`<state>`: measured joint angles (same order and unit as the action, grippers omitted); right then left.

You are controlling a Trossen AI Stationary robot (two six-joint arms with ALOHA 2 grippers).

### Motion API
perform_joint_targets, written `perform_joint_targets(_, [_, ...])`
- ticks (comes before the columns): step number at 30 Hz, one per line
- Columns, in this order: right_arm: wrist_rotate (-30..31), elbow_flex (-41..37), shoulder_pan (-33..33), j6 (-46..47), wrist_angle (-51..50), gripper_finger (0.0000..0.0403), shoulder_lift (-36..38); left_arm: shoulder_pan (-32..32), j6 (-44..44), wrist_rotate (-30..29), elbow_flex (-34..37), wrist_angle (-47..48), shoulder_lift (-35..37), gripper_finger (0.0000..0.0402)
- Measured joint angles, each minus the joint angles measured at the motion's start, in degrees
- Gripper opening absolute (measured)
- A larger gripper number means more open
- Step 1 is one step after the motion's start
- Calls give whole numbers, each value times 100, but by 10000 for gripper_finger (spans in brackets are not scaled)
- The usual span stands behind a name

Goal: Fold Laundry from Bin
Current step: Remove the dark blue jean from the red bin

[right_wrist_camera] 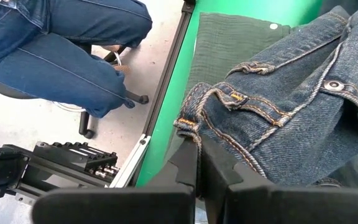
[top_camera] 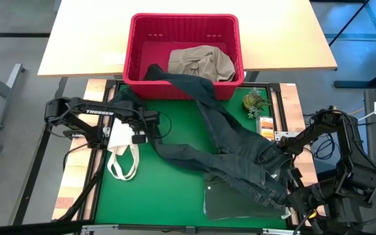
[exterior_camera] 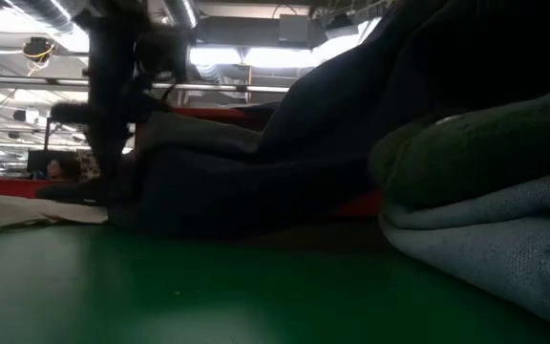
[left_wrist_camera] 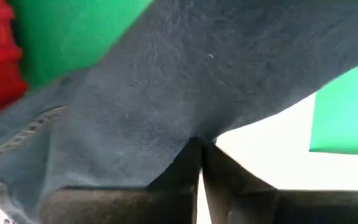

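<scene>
Lab; ceiling ducts (exterior_camera: pixel 256 53); robot rig.

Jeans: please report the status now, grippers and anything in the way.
Left gripper shut on jeans leg. Right gripper shut on the waistband. One leg hangs over the bin rim. White tote bag beside left gripper.

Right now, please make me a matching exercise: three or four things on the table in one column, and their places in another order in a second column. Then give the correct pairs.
Things:
1. khaki garment
2. jeans
3. white tote bag
4. dark green garment

Places:
A. flat on the green mat, partly under the jeans
B. inside the red bin
C. beside the left gripper
D. trailing from the bin's rim across the mat to the right gripper

Pairs: 1-B, 2-D, 3-C, 4-A
</scene>
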<state>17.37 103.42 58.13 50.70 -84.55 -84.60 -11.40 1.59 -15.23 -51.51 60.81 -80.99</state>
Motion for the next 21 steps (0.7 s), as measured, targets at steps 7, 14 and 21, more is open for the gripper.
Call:
perform_joint_targets(7, [-114,0,2,-2,122,7,0,421,-567,940,-1398,1811,2,1])
perform_joint_targets(14, [-625,0,2,-1,236,7,-2,1174,-1740,2765,-2496,2839,125,0])
perform_joint_targets(21, [-1455,0,2,4,613,7,-2,2225,-3518,3643,-2754,2899,184,0])
